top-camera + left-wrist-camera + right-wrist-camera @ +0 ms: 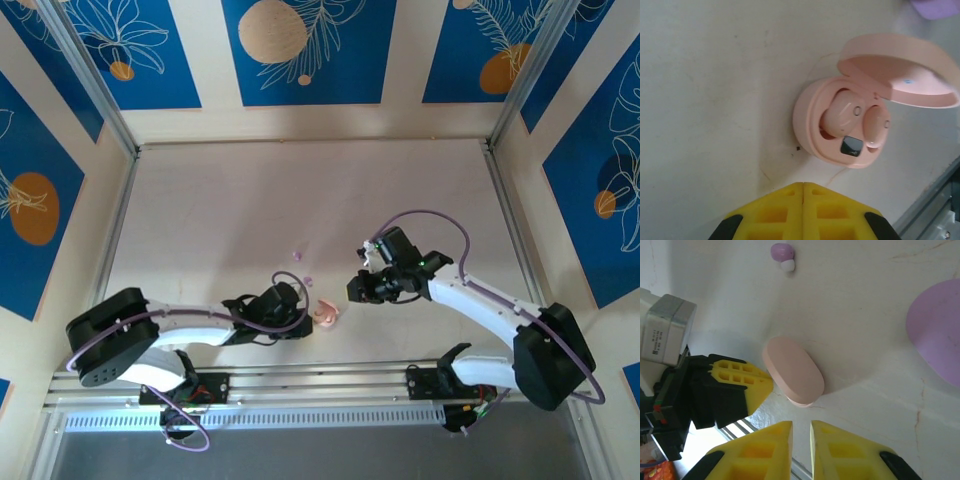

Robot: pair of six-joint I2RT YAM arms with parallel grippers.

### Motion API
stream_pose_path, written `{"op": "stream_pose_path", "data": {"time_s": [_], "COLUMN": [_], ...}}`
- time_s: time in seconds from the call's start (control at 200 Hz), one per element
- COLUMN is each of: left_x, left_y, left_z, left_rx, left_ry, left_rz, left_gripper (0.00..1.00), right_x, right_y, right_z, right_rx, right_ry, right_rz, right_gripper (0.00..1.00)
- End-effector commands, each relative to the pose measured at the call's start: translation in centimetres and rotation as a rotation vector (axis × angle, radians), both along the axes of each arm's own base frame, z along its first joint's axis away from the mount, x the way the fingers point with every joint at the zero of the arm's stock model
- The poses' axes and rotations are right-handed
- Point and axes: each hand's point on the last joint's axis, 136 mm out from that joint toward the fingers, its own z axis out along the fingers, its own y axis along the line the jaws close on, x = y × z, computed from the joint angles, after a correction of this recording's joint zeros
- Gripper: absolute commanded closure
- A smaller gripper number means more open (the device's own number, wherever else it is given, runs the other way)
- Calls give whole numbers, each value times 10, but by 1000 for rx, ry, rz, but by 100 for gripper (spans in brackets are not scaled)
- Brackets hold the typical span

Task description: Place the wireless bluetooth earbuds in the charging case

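Observation:
The pink charging case (825,142) lies open on the table, its lid (900,70) swung up. Two pale pink earbuds rest in it: one (840,112) sits raised in its well, the other (876,125) lies lower. My left gripper (803,186) is shut with nothing in it, just short of the case (327,315). My right gripper (801,425) hangs behind the case lid (792,371), its fingers almost together and nothing between them. A purple earbud (782,252) lies loose beyond the case. Two purple buds (296,255) (307,278) lie on the table.
A purple case (937,330) lies to the right of the pink one, and its edge (935,6) is just past the pink lid. The left gripper's yellow fingers (740,382) almost touch the pink case. The metal rail (320,385) runs along the near edge.

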Motion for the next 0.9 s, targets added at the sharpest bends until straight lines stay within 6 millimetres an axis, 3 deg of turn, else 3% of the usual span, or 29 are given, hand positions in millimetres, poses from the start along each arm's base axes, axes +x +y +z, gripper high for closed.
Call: {"op": "stream_pose_path", "data": {"time_s": [0.0, 0.56, 0.895], "left_x": [5, 10, 13], "left_y": [-14, -18, -22], "left_z": [9, -2, -6], "left_rx": [-45, -48, -43], "left_ry": [-21, -34, -44], "left_rz": [4, 13, 6], "left_gripper": [100, 100, 100], "right_x": [2, 17, 11], "right_y": [8, 22, 31], "right_z": [2, -15, -20], "right_rx": [36, 29, 22], "right_ry": [6, 47, 71], "right_rz": [31, 53, 84], "right_gripper": [83, 82, 82]}}
